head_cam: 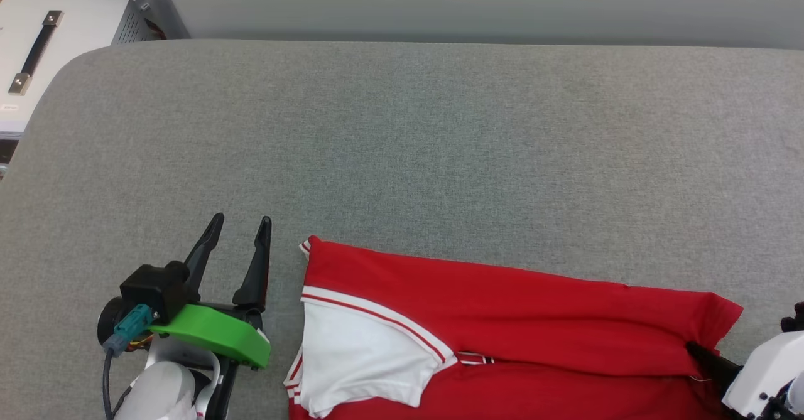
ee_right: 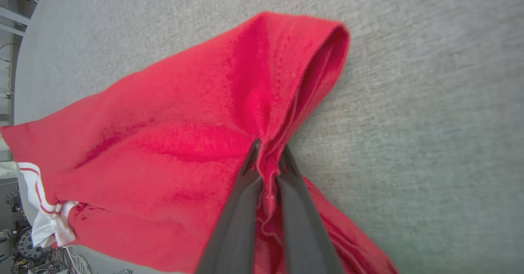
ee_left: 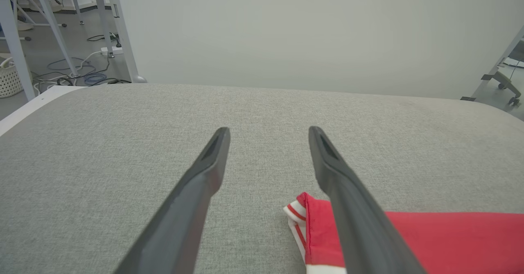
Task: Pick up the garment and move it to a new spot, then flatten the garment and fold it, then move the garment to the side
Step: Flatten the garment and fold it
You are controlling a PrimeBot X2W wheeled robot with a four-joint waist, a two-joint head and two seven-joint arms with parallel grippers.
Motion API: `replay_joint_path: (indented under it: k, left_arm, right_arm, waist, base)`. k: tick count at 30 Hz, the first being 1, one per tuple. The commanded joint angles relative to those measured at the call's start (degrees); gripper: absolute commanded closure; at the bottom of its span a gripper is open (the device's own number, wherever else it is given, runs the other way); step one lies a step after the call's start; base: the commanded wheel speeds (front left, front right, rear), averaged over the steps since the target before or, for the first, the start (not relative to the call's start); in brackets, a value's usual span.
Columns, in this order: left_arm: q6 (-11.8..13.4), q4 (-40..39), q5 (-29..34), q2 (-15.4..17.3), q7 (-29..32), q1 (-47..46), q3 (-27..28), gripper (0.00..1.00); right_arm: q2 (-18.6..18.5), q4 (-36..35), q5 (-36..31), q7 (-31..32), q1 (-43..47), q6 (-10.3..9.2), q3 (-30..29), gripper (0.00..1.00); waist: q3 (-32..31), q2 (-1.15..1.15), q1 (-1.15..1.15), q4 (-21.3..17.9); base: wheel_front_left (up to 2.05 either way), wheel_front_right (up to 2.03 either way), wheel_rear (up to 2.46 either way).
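Red jersey-style garment (head_cam: 502,307) lies on the grey counter (head_cam: 402,125) in the head view. The left pincer (head_cam: 242,219) is just beside its white-sleeved end, fingers apart, and the right pincer (head_cam: 694,346) meets its opposite end.

Left wrist view: the left pincer (ee_left: 269,130) is spread wide, with a striped corner of the garment (ee_left: 450,237) just beside one finger.

Right wrist view: the right pincer (ee_right: 270,147) is clamped on a gathered fold of the garment (ee_right: 172,134).

Lifting well likely means rising slowly with that pinch firm.
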Motion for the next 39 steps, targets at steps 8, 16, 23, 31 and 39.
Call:
replay_joint_path:
  k: [8, 16, 23, 31, 39]
  left_arm:
    - [-0.44, 0.12, 0.79, -0.55, -0.34, 1.05, 0.38, 0.0]
    - [-0.47, 0.28, 0.56, -1.45, -0.34, 1.72, -0.16, 0.0]
    - [-0.47, 0.31, 0.05, -2.07, -0.34, 2.92, -0.15, 0.0]
    - [-0.48, -1.09, -1.08, -2.87, -0.34, 4.11, 0.56, 0.0]
    - [-0.48, -1.17, -1.23, -3.05, -0.34, 5.26, 1.47, 0.0]
  right_arm:
    - [-5.28, 2.84, -1.32, -3.67, 0.37, -0.1, -4.35, 1.0]
    - [-5.55, 0.47, -0.71, -3.74, 1.3, -0.1, -3.95, 1.0]
    - [-1.03, -7.23, 1.64, -0.65, 3.5, -0.1, -2.61, 1.0]
    - [4.85, -18.57, 0.02, 7.69, 5.97, -0.1, 0.03, 1.0]
    - [12.35, -23.46, 0.26, 14.03, 5.54, -0.1, 4.76, 1.0]
  waist:
    - [-1.37, 0.0, 0.0, -0.64]
    - [-3.19, 0.0, 0.0, -0.47]
    - [-5.59, 0.0, 0.0, 0.09]
    - [-7.76, 0.0, 0.0, 1.94]
    - [-8.69, 0.0, 0.0, 4.61]
  base:
    - [0.0, 0.0, 0.0]
    - [0.0, 0.0, 0.0]
    - [0.0, 0.0, 0.0]
    - [0.0, 0.0, 0.0]
    - [0.0, 0.0, 0.0]
